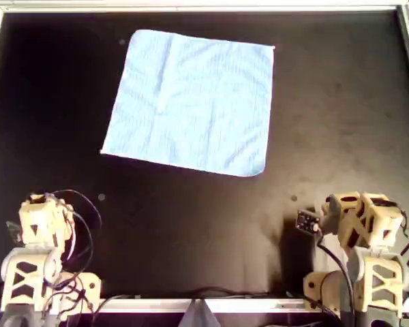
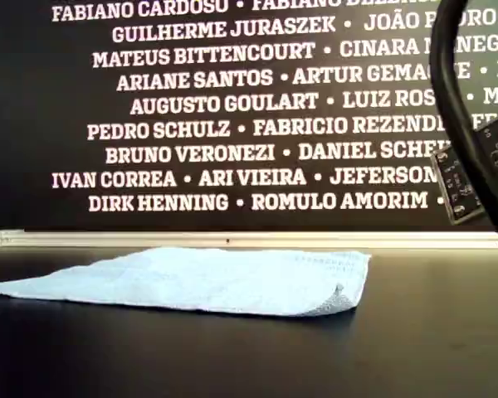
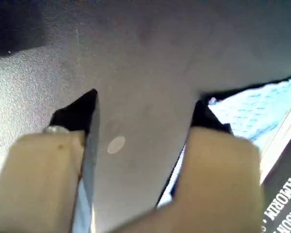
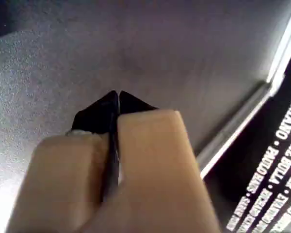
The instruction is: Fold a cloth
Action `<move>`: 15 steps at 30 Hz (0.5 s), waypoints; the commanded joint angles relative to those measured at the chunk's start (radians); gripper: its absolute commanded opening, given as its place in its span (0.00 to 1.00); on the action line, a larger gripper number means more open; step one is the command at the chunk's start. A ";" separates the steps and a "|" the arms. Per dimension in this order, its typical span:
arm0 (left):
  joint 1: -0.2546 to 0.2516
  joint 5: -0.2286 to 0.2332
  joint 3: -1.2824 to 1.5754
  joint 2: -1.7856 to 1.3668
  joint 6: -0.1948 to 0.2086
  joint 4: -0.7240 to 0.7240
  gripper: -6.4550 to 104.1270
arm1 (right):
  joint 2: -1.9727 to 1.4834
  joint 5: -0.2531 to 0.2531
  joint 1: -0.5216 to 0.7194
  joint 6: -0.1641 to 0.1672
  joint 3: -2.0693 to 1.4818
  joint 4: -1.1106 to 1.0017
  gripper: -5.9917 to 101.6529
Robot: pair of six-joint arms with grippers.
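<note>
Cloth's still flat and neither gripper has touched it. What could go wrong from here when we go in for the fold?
1. The cloth is thin and lies flat on the black table; fingers may slide over an edge without pinching it.
2. My second gripper is shut and must open before any grasp; my first gripper is already open.
3. The cloth sits skewed to the table frame, so straight-in grasps on two corners could give an uneven fold.

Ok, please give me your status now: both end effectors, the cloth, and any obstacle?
First end effector open, empty. Second end effector shut, empty. Cloth flat, unfolded, untouched on the table. No obstacle seen.
</note>
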State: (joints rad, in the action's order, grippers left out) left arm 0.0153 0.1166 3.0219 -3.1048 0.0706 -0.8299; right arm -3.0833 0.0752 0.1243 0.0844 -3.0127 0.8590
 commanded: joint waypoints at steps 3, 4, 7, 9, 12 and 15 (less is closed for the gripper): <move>0.005 -0.003 -0.015 -0.003 0.009 -0.002 0.66 | -0.037 -0.005 -0.002 0.005 -0.018 0.006 0.04; 0.005 -0.003 -0.015 -0.003 0.009 -0.002 0.66 | -0.037 -0.005 -0.002 0.005 -0.018 0.006 0.04; 0.005 -0.003 -0.015 -0.003 0.009 -0.002 0.66 | -0.037 0.012 -0.003 -0.009 -0.018 0.006 0.04; 0.005 -0.003 -0.015 -0.003 0.009 -0.002 0.66 | -0.035 0.012 -0.003 -0.009 -0.018 0.006 0.04; 0.006 -0.005 -0.015 -0.003 0.002 -0.003 0.66 | -0.035 0.012 -0.003 -0.009 -0.018 0.006 0.04; 0.005 -0.005 -0.015 -0.003 0.009 -0.003 0.67 | -0.035 0.012 -0.003 -0.009 -0.018 0.006 0.04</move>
State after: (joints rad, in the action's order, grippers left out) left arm 0.0153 0.1166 3.0219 -3.1048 0.0721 -0.8299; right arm -3.0833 0.0782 0.1243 0.0782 -3.0127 0.8590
